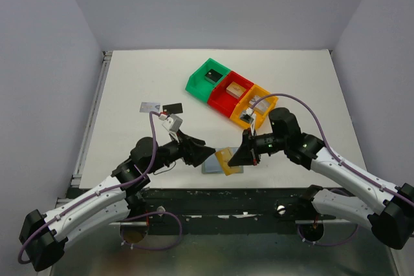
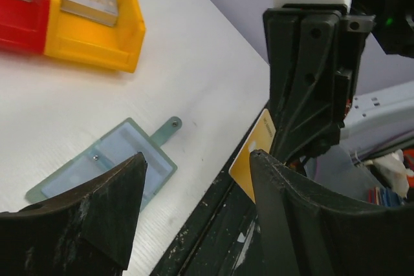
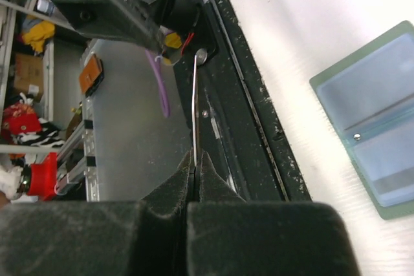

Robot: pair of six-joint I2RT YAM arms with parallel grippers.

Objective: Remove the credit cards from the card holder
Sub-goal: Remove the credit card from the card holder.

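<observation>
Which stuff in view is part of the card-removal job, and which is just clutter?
Job:
- card holder
- gold card, pinched in right gripper
- silver card
- black card

Lying about:
- green bin
- red bin
- orange bin

White table (image 1: 142, 75) boxed in by plain pale lilac-grey walls: a back wall (image 1: 213, 4) and side walls (image 1: 39, 95). A black frame rail (image 1: 226, 193) edges its near side. Light is soft and even.
</observation>
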